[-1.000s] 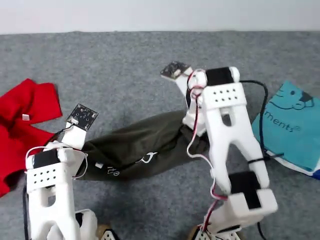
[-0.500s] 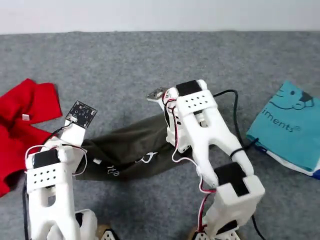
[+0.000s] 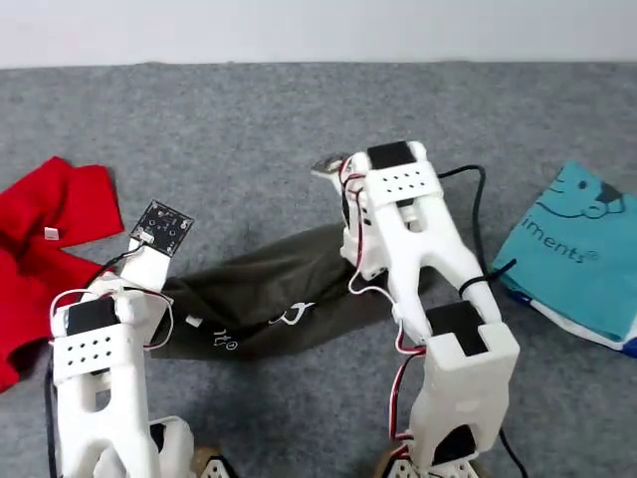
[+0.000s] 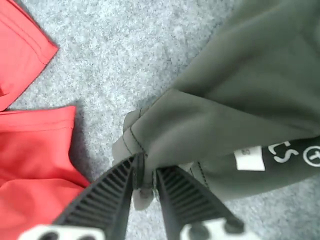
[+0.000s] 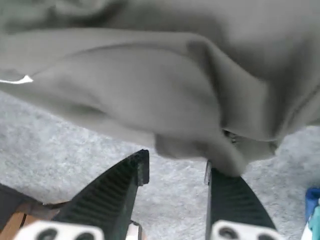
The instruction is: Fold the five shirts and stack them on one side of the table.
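Left pincer (image 4: 145,172) is closed tight on a hem at the left end of the dark green shirt (image 4: 240,100), a small tuck of cloth nipped between its ribbed jaws. Right pincer (image 5: 175,167) stands partly open at the shirt's right end. A loose fold lies just beyond its tips and nothing is caught between the jaws.

The dark green shirt (image 3: 259,289) lies across the near middle of the table (image 3: 249,129), drawn into a long, bunched strip between the two arms rather than spread flat. Just left of the closed pincer lies the red shirt (image 4: 30,165). From above, this red shirt (image 3: 50,249) sits crumpled at the left edge. Well apart, at the right edge, the teal shirt (image 3: 572,249) lies flatter, folded on top of blue and white cloth.

Judging by this, the task is well along. More than three shirts are in sight, a stack has been started at the right edge, and the dark green one needs spreading and folding before it can be set to one side. The red one looks untouched.
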Robot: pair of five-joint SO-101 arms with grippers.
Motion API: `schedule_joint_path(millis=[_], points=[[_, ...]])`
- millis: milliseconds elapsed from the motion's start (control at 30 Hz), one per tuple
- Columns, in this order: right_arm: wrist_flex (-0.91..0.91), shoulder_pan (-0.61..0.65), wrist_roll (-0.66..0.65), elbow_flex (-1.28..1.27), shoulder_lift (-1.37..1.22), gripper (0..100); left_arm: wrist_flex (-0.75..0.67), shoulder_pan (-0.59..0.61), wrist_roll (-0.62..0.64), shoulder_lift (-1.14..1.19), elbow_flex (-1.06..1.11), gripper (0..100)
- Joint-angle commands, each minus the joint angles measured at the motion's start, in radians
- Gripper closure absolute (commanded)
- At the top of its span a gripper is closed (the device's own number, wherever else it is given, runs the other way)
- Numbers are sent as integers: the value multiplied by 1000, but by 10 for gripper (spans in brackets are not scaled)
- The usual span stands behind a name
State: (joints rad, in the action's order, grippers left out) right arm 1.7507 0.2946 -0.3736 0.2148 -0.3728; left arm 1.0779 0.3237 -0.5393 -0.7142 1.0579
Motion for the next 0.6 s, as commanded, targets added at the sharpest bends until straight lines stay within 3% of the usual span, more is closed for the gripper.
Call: schedule_joint_path(millis=[0, 233, 467, 567], points=[[36, 12, 11, 54, 7, 812, -18, 0, -2, -28, -2, 986], [27, 105, 14, 54, -13, 815, -18, 0, -2, -26, -1, 986], [22, 102, 11, 55, -84, 819, -14, 3, -2, -28, 8, 986], [13, 91, 5, 55, -85, 883, -18, 3, -2, -32, 39, 986]])
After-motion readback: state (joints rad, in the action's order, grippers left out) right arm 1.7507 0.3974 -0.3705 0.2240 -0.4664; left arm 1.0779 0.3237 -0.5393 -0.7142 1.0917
